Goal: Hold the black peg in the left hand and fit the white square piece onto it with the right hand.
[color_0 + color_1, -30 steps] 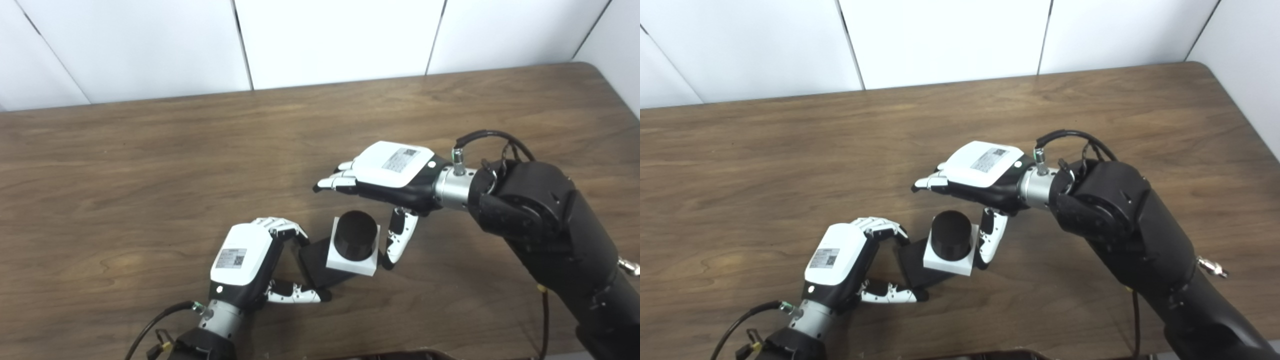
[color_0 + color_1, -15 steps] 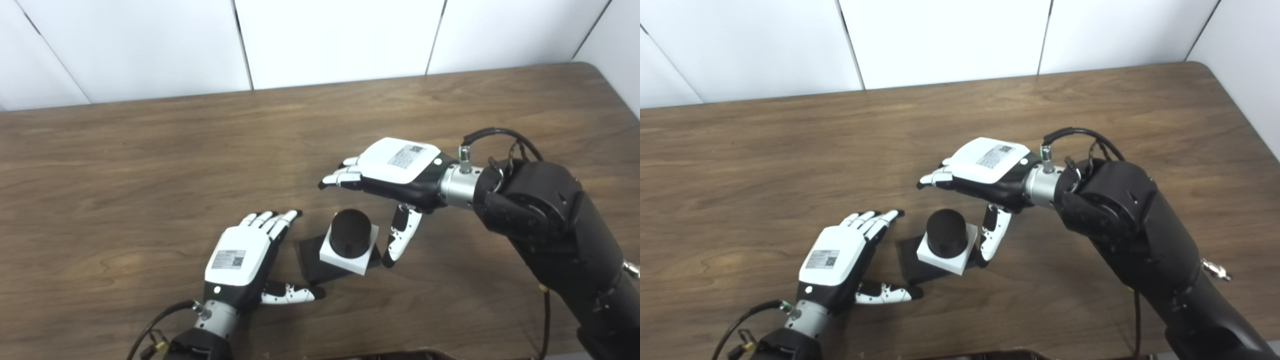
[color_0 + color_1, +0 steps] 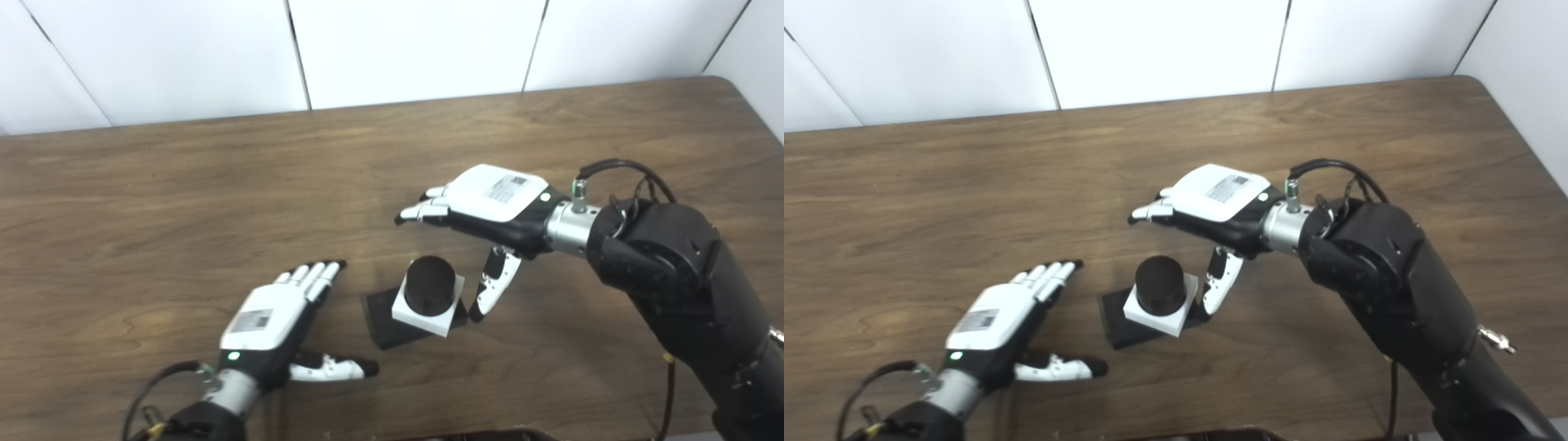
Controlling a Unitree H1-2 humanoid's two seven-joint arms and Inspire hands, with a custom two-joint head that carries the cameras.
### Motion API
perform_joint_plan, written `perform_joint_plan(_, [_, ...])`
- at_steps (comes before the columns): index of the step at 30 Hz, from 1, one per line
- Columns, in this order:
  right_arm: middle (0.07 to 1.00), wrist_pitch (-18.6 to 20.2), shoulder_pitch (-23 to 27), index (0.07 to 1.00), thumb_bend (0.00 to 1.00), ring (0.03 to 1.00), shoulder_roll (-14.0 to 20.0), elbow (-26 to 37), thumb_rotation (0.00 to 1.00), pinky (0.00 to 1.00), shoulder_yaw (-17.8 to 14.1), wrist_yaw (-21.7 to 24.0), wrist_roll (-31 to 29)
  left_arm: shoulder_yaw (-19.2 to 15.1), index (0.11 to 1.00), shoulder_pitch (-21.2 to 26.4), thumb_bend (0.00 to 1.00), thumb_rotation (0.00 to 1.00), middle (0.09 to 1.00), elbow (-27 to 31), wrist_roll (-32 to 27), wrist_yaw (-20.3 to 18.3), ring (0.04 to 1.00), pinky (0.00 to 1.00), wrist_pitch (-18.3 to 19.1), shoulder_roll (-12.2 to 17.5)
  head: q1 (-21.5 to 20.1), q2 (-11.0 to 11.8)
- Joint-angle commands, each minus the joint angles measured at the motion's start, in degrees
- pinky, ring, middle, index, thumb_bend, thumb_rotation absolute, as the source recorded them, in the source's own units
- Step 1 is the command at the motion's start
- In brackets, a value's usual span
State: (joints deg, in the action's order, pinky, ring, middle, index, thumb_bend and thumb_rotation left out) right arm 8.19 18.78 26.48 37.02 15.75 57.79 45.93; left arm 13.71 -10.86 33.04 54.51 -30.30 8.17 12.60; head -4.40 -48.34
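The black peg (image 3: 430, 286) stands a little below the centre of the frame on the brown table (image 3: 184, 202); it is a dark round cylinder rising from a flat black square base, and the white square piece (image 3: 427, 313) sits around it, its hole over the cylinder and its body lying slightly skewed on the base, one corner overhanging toward the lower right.

The left hand (image 3: 269, 321) lies in the lower left of the frame, palm down and low over the wood; its fingers (image 3: 312, 275) are stretched out and apart, pointing toward the upper right, and its thumb juts sideways toward the base without reaching it; it holds nothing and sits apart from the peg.

The right hand (image 3: 484, 211) hovers in the middle right, above and just right of the peg; its fingers (image 3: 422, 208) reach leftward, spread and gripping nothing; its thumb hangs down, the tip just beside the right edge of the white piece; whether it touches cannot be told.
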Motion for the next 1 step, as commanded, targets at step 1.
perform_joint_plan(1, [0.883, -0.52, 0.42, 0.904, 1.00, 0.925, 0.80, 0.04, 0.37, 0.89, -1.93, -3.43, -1.38, -2.17, 1.000, 0.20, 1.00, 0.71, 1.000, 2.77, -4.53, 2.44, 1.000, 0.96, 0.23, -0.39, -0.04, 0.07])
